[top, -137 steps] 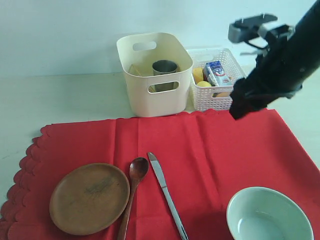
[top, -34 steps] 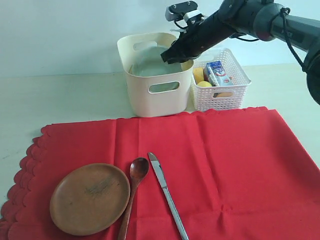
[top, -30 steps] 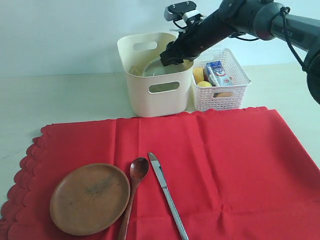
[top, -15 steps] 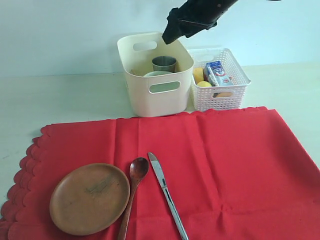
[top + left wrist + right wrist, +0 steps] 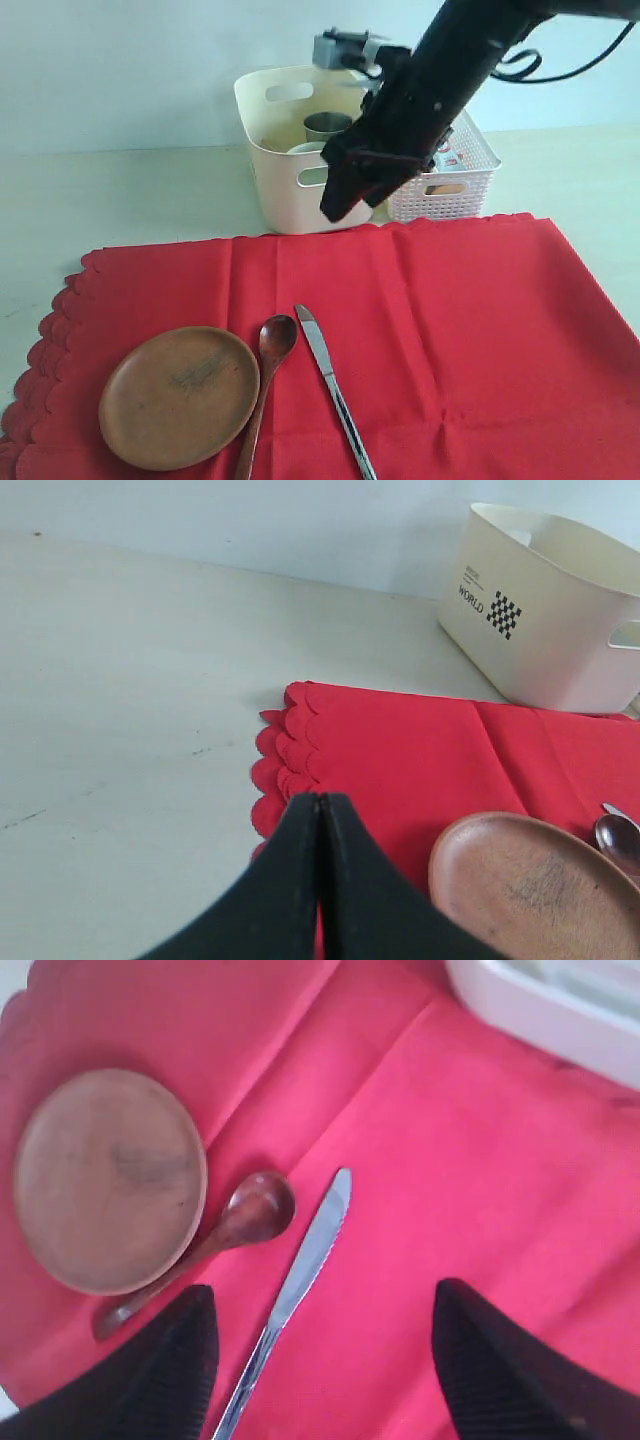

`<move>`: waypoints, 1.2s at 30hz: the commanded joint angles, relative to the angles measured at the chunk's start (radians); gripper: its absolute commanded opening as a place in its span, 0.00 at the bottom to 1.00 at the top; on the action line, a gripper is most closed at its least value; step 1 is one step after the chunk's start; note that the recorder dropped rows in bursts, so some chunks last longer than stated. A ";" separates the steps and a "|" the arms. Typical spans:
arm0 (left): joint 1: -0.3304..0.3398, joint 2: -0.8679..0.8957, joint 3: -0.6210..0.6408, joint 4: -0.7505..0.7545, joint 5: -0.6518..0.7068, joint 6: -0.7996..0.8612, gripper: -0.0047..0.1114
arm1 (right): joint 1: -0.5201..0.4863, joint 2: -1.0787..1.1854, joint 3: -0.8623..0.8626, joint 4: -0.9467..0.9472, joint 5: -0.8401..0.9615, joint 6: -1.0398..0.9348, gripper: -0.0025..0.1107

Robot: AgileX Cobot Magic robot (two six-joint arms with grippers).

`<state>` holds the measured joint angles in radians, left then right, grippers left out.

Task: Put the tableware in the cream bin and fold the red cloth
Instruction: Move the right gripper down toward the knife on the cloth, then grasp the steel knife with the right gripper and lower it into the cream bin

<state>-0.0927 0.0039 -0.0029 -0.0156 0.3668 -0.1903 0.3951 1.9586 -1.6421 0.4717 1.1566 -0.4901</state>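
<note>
**Tableware: two pieces in the cream bin, three out on the red cloth**

Inside the cream bin we see the steel cup standing upright. The pale rim of the greenish-white bowl shows just beside it, toward the bin's near wall. We cannot make out anything else in the bin.

The red cloth lies spread flat on the camera side of the bin, its far edge close to the bin's base. On it, well apart from the bin, lie three pieces: the round wooden plate, the wooden spoon with its handle against the plate's rim, and the table knife just beside the spoon (close, not touching).

The right gripper hangs in front of the bin's near corner, above the cloth's far edge. Its jaws stand wide apart with nothing between them. The right arm crosses over the white lattice basket that sits against the bin's side and hides most of its contents.

The left gripper has its fingers pressed together and holds nothing. It sits well away from the bin, over the cloth's scalloped edge and near the plate.
</note>
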 commanded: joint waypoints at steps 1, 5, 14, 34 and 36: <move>0.001 -0.004 0.003 -0.002 -0.006 -0.001 0.04 | 0.109 -0.052 0.209 -0.074 -0.153 0.013 0.53; 0.001 -0.004 0.003 -0.002 -0.006 -0.001 0.04 | 0.255 -0.048 0.347 -0.239 -0.291 0.203 0.51; 0.001 -0.004 0.003 -0.002 -0.006 -0.001 0.04 | 0.350 0.067 0.419 -0.375 -0.380 0.483 0.51; 0.001 -0.004 0.003 -0.002 -0.006 -0.001 0.04 | 0.325 -0.142 0.335 -0.491 -0.419 0.490 0.02; 0.001 -0.004 0.003 -0.002 -0.006 -0.001 0.04 | 0.304 -0.148 0.285 -0.500 -0.419 0.490 0.02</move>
<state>-0.0927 0.0039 -0.0029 -0.0156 0.3668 -0.1903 0.7294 1.8353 -1.3010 0.0000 0.7394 0.0081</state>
